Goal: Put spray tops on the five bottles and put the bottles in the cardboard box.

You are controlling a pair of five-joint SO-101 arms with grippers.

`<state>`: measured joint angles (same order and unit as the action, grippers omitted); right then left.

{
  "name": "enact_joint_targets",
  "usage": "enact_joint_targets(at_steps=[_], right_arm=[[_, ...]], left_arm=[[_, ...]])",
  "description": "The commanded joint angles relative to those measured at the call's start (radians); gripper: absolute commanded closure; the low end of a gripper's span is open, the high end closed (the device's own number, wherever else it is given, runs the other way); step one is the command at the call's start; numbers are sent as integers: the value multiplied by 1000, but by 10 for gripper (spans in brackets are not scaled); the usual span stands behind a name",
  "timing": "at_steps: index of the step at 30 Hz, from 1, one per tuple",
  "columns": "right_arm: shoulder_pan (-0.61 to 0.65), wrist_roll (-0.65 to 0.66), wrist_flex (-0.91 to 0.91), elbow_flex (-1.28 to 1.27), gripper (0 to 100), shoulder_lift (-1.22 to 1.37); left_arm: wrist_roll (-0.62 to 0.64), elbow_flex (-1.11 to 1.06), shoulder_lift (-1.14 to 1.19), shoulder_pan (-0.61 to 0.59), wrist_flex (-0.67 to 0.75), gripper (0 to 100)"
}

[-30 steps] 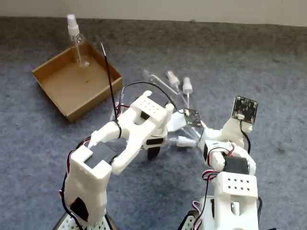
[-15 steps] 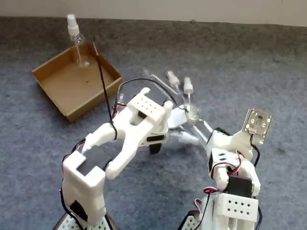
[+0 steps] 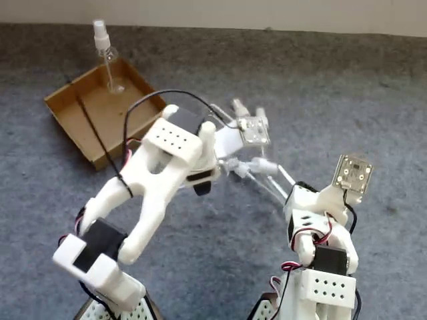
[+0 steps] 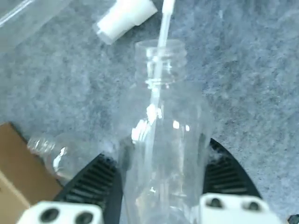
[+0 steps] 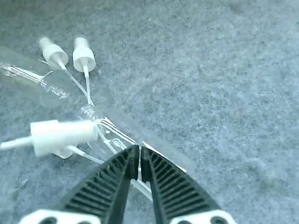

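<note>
One clear bottle (image 4: pixel 161 121) with a bare neck is clamped between the fingers of the left gripper (image 4: pixel 161 165). It is held over the middle of the grey carpet (image 3: pixel 333 87), to the right of the cardboard box (image 3: pixel 67 132). Its neck points right, and a thin tube (image 4: pixel 162 37) runs down through the neck into the bottle. Beside the left gripper, near a corner of the box, an empty bottle (image 4: pixel 51 149) lies on its side on the carpet. At the far corner of the box a capped bottle (image 3: pixel 107 63) stands upright with its white spray top on. The right gripper (image 5: pixel 139 156) hangs low at the near right, its fingers drawn together with only a slit between them; whether they pinch anything cannot be told. Under its tips an uncapped bottle (image 5: pixel 121 128) lies flat on the carpet. A loose spray head (image 5: pixel 60 133) shows blurred just beside that bottle's neck, between the two grippers. Farther off, a far spray top (image 5: pixel 53 51) and its neighbour (image 5: pixel 84 55) lie side by side on the carpet, their thin tubes trailing toward the near side. They sit next to a fifth bottle (image 5: pixel 25 74), which also lies on its side.
</note>
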<state>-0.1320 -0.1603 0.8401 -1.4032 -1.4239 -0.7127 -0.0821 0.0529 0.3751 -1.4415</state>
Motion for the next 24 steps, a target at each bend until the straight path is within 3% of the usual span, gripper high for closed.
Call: enact_joint_targets(at_steps=[1,24], right_arm=[[-12,18,-28,12,981,-16],[-12,20,-28,12,981,-18]], left_arm=[[3,8,-117,-12,-9,939],[8,8,-486,-33,-86,939]])
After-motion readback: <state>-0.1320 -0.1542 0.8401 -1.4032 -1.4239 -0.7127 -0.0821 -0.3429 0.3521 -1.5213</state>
